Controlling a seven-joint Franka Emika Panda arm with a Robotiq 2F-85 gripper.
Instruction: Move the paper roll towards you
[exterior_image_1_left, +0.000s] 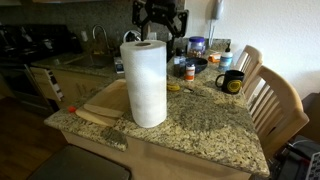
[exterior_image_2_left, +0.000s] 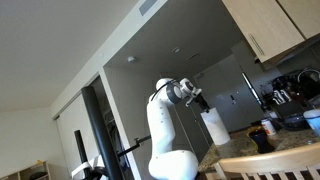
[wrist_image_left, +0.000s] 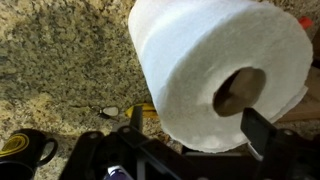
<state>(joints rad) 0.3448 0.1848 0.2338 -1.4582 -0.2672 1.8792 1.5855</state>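
A dark stove (exterior_image_1_left: 30, 45) stands far off on the left, beyond the speckled stone table (exterior_image_1_left: 200, 125). On the left part of the table lies a wooden cutting board (exterior_image_1_left: 105, 100), with its long side running away from the near edge.

Just right of the board stands the paper roll (exterior_image_1_left: 146, 85) (exterior_image_2_left: 213, 128). It is upright, tall and white, in the near half of the table. I cannot tell whether its base touches the board.

My end effector (exterior_image_1_left: 163, 33) (exterior_image_2_left: 197, 100) hangs above the top of the roll and a little to the far side of it. In both exterior views it is clear of the paper. My white arm (exterior_image_2_left: 160, 130) rises behind it.

In the wrist view I look down on the top of the roll and its hollow core (wrist_image_left: 240, 90). My fingers (wrist_image_left: 258, 132) are spread wide apart and hold nothing. One shows at the left edge of the roll's top and one below the core. Bare stone shows to the left of the roll.

Right of the roll, toward the far side, is a cluster of jars (exterior_image_1_left: 190, 68), too small to tell apart. Further right sits a black mug (exterior_image_1_left: 232, 82) with a yellow mark. Two wooden chairs (exterior_image_1_left: 270, 95) are drawn up at the right end of the table.
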